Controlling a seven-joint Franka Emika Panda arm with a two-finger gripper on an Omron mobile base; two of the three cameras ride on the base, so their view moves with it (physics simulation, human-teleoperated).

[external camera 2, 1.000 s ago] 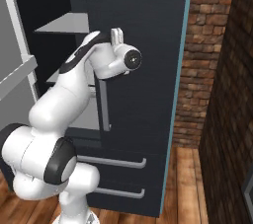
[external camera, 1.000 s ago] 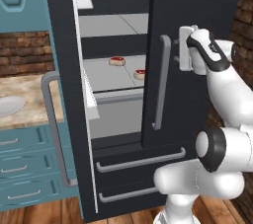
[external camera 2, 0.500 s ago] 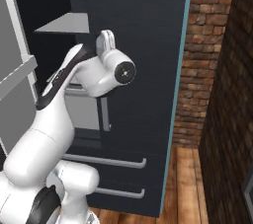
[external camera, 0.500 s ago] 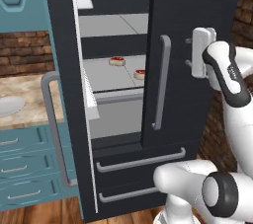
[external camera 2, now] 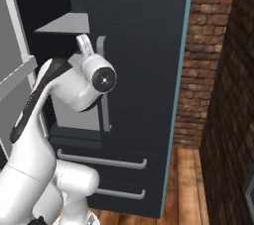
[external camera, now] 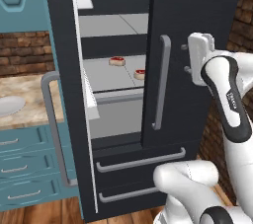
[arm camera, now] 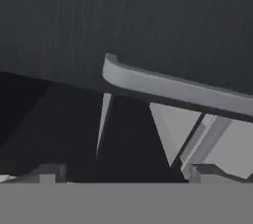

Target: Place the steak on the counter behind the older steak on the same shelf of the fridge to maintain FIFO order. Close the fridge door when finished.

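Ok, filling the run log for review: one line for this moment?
gripper: open, holding nothing | fridge: left door open | two steaks on shelf

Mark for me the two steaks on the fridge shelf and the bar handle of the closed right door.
rear steak (external camera: 117,61): left base view, on its red top.
front steak (external camera: 140,74): left base view, on its red top, beside the door edge.
right door handle (external camera: 161,85): left base view, midway down the grey vertical bar.

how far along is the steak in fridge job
Done: two steaks, one behind the other, lie on the same shelf. In hand: nothing; the gripper is open by the right door's handle. Left: the left door stands open and needs closing.
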